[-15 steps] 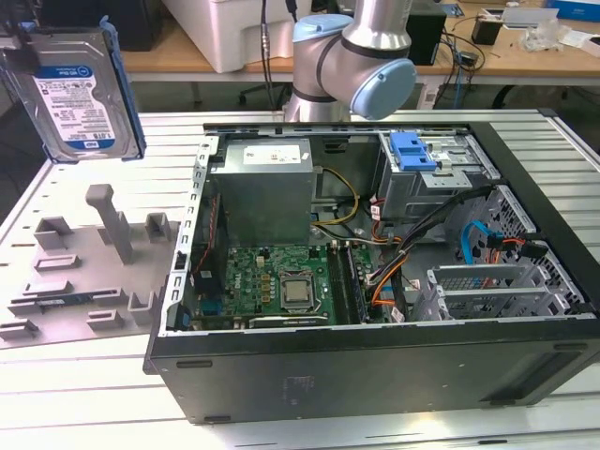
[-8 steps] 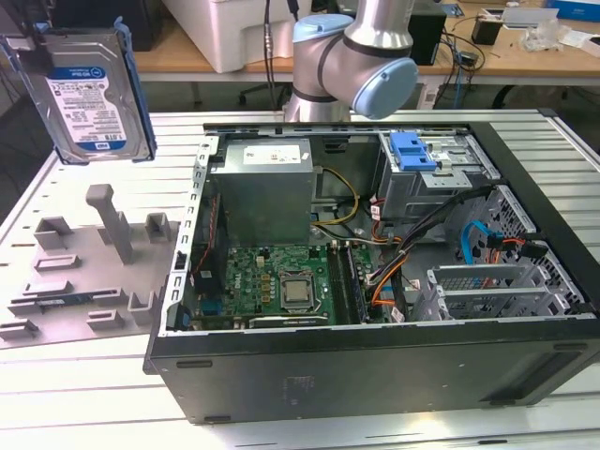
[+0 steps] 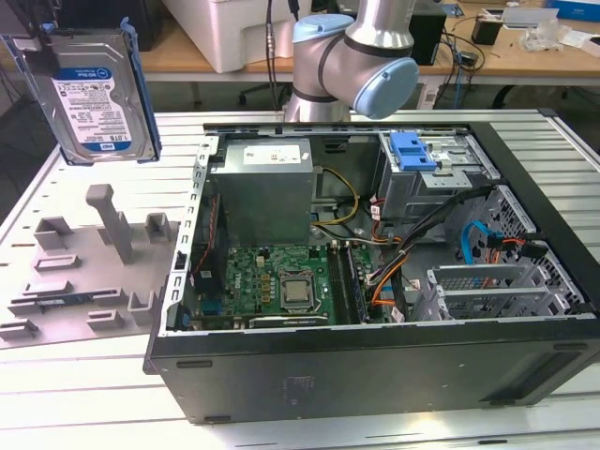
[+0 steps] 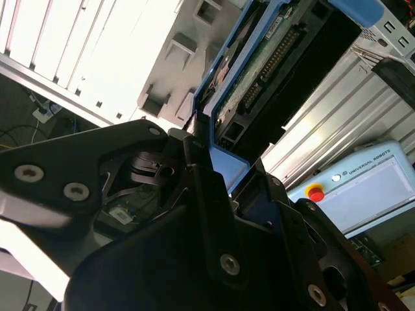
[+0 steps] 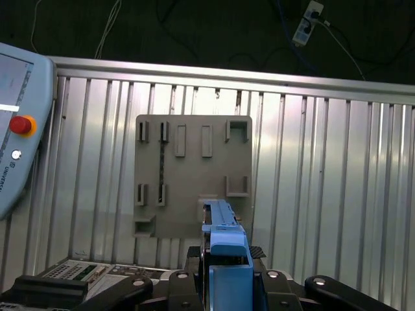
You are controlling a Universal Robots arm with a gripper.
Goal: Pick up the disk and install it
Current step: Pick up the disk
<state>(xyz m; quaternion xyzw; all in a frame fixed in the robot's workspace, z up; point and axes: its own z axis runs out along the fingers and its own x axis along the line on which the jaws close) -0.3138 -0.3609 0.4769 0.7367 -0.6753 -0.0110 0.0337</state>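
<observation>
Hanging upright in the air at the exterior view's left, the disk (image 3: 94, 94) shows its blue-and-white label to the camera, with its blue plastic frame running down both long sides. It is off the desk (image 3: 75, 394) and well apart from the open computer case (image 3: 375, 366), which lies on its side at the exterior view's right. The pincer (image 5: 225, 256) is closed on the disk: in the first wrist view the black fingers (image 5: 194, 254) sit against either side of the blue frame, and the narrow edge of the disk (image 5: 222, 223) points down toward the desk. Below it lies a grey holder plate (image 5: 188, 168) with raised slots and posts, seen in the exterior view (image 3: 94, 262) just beside the case. In the second wrist view the underside of the disk (image 4: 259, 71) shows its green board and a row of connector pins, with the blue frame along its edge. The arm (image 3: 361, 56) rises behind the case. Inside the case, a small blue bracket (image 3: 412, 150) sits in the drive cage at the far side, a plain grey metal box (image 3: 262, 187) stands beside it, and a green main board (image 3: 272, 281) lies on the floor of the case. A control tablet (image 5: 10, 162) with a red button rests on the desk near the plate.
</observation>
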